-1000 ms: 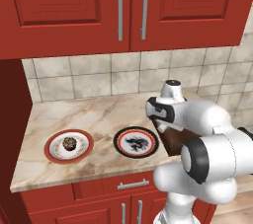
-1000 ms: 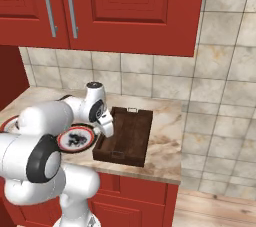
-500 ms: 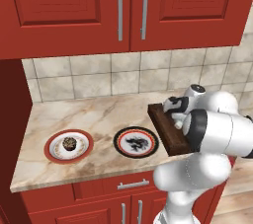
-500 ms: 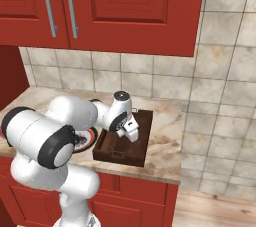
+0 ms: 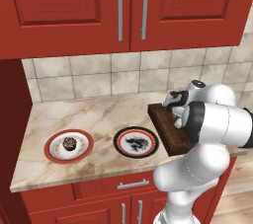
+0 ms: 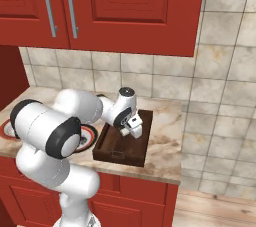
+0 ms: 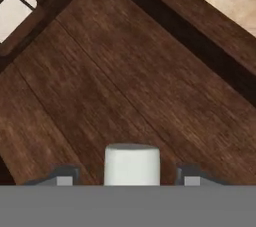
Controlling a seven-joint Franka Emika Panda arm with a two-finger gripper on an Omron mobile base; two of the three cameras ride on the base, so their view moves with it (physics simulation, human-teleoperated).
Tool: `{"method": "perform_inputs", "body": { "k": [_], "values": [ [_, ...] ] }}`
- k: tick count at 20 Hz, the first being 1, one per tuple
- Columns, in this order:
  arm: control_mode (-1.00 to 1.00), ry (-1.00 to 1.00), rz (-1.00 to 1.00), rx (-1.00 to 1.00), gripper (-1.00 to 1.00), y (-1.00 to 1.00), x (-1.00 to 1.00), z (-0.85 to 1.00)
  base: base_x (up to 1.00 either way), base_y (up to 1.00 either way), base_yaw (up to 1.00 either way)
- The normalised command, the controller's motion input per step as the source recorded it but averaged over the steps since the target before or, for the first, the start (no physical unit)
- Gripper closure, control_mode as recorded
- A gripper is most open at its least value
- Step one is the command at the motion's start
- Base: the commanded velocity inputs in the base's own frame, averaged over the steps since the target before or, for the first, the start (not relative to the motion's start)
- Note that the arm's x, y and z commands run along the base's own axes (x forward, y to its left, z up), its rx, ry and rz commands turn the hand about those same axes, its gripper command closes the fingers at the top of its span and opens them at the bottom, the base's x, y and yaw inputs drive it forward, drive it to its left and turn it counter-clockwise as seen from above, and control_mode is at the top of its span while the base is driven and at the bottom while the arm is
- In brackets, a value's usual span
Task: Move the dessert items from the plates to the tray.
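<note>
At the left end of the table (image 5: 99,119), the chocolate cupcake (image 5: 69,143) sits in the middle of the red-rimmed plate (image 5: 52,154). Just right of it lies the black-rimmed plate (image 5: 120,141) with its dark drawing. Further right rests the wooden tray (image 5: 165,129), and the claw (image 7: 132,177) hangs over its floor. Between the finger tips (image 7: 64,176) stands the white marshmallow (image 7: 132,164); the tips sit slightly apart from its sides, so I cannot tell whether they grip it.
</note>
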Motion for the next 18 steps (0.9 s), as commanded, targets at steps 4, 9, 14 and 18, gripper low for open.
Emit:
{"method": "perform_inputs", "body": {
  "k": [4,9,14,18],
  "values": [
    [-1.0,-0.02,0.0,0.0,-1.0,0.04,-0.09,0.44,0.0,0.0,0.0],
    [-1.0,-0.05,0.1,0.0,-1.0,0.62,-0.54,0.83,0.0,0.0,0.0],
    [-1.0,0.0,0.25,-0.07,-1.0,1.0,-0.65,0.41,0.0,0.0,0.0],
    [-1.0,0.0,0.26,-0.04,-1.0,1.0,-0.69,0.37,0.0,0.0,0.0]
  ]
}}
